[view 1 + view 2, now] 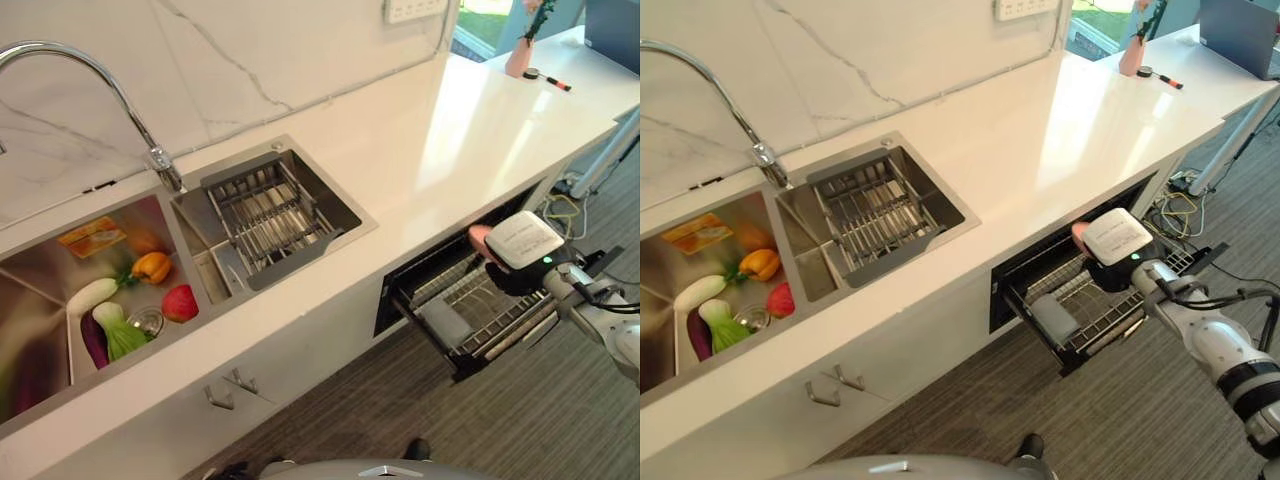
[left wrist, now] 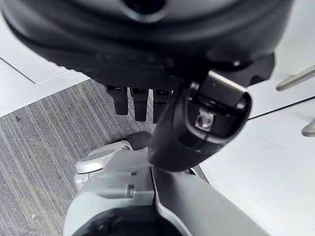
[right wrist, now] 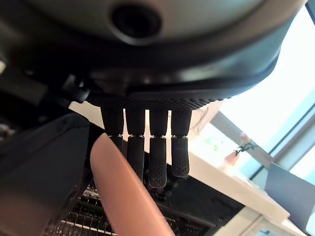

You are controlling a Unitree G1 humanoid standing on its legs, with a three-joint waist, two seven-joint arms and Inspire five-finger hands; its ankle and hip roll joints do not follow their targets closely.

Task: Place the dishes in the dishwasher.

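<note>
My right hand (image 1: 514, 268) hovers over the pulled-out dishwasher rack (image 1: 500, 322) under the counter. It is shut on a pink dish (image 3: 123, 196), whose edge is pinched between the thumb and the fingers (image 3: 157, 152). In the eye views only a pink rim (image 1: 1080, 233) peeks out past the hand's white back cover. A grey cup-like piece (image 1: 446, 322) lies in the rack's near left part. My left hand (image 2: 197, 128) hangs low beside the white cabinet front, fingers relaxed and holding nothing.
The white counter (image 1: 450, 140) runs above the dishwasher. A sink (image 1: 40, 270) holds vegetables (image 1: 150, 268), and a wire drainer basket (image 1: 268, 212) sits beside it under the tap (image 1: 60, 50). A pink vase (image 1: 520, 55) stands at the far end.
</note>
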